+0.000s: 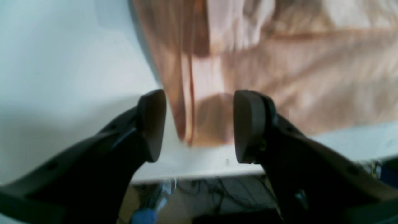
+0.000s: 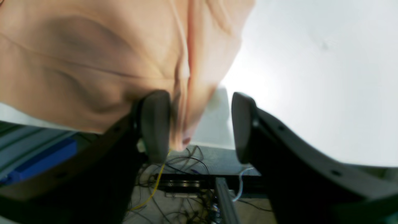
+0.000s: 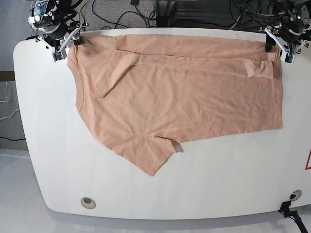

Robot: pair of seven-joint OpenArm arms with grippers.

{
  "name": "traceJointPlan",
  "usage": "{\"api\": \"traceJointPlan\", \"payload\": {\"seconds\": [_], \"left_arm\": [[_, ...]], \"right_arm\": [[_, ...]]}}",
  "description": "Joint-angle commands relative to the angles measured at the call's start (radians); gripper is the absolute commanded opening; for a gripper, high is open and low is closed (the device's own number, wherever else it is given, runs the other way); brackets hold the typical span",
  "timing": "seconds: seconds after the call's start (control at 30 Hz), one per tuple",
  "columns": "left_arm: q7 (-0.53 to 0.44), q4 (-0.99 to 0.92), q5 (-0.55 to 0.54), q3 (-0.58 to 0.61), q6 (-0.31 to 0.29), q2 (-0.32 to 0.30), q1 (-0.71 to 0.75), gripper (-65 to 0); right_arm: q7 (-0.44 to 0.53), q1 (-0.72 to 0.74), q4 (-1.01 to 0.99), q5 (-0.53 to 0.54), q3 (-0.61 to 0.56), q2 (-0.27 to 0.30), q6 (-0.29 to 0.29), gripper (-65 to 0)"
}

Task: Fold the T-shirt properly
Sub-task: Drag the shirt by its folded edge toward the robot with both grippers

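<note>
The T-shirt lay spread across the far half of the white tabletop, its far edge already folded over and one sleeve pointing toward the near side. Both tools were released: the left tool and right tool each stood with jaws apart at a far corner, cloth between them. To do this step well, each should probably draw clear without snagging the fold.

The base view is evenly and brightly lit from above, sharp throughout, with only soft, faint shadows along the edges of the T-shirt on the white table. Both wrist views are soft and smeared: cloth blurs into streaks, and the near dark fingers bow outward from wide-angle distortion. In the right wrist view the tabletop glares almost to pure white.
</note>
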Motion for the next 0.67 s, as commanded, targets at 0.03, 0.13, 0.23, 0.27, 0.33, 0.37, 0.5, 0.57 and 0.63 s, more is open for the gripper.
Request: {"api": "traceJointPlan", "payload": {"seconds": [0.03,0.13,0.23,0.27,0.33,0.37,0.5,0.57,0.63], "left_arm": [[-0.021,0.020,-0.012,-0.008,0.001,-0.023,-0.011,-32.6],[-0.021,0.020,-0.012,-0.007,0.001,-0.047,-0.031,-32.6],[-0.021,0.020,-0.012,-0.008,0.001,-0.049,-0.057,-32.6],[-0.021,0.023,-0.012,-0.008,0.001,-0.049,-0.067,-32.6],[-0.021,0.046,-0.012,-0.005,0.001,-0.066,-0.095,-32.6],[-0.021,0.054,-0.012,-0.002,0.001,-0.072,-0.103,-32.6],[-0.019,0.075,-0.010,0.020,0.001,-0.069,-0.204,-32.6],[-0.019,0.072,-0.010,0.041,0.001,-0.069,-0.244,-32.6],[-0.019,0.072,0.001,0.069,0.001,-0.069,-0.273,-32.6]], "right_arm": [[-0.030,0.014,0.067,0.005,0.006,0.040,0.001,-31.8],[-0.050,0.042,0.075,0.006,0.006,0.060,0.001,-31.7],[-0.062,0.059,0.075,0.006,0.006,0.077,0.001,-31.9],[-0.064,0.066,0.075,0.006,0.005,0.084,0.001,-31.9],[-0.078,0.086,0.075,0.006,0.003,0.086,0.001,-31.9],[-0.095,0.105,0.075,0.006,0.002,0.084,0.003,-31.9],[-0.148,0.217,0.075,0.015,-0.011,0.054,0.043,-32.1],[-0.165,0.277,0.075,0.017,-0.020,0.035,0.047,-32.2],[-0.185,0.330,0.073,0.021,-0.030,0.023,0.049,-32.2]]}}
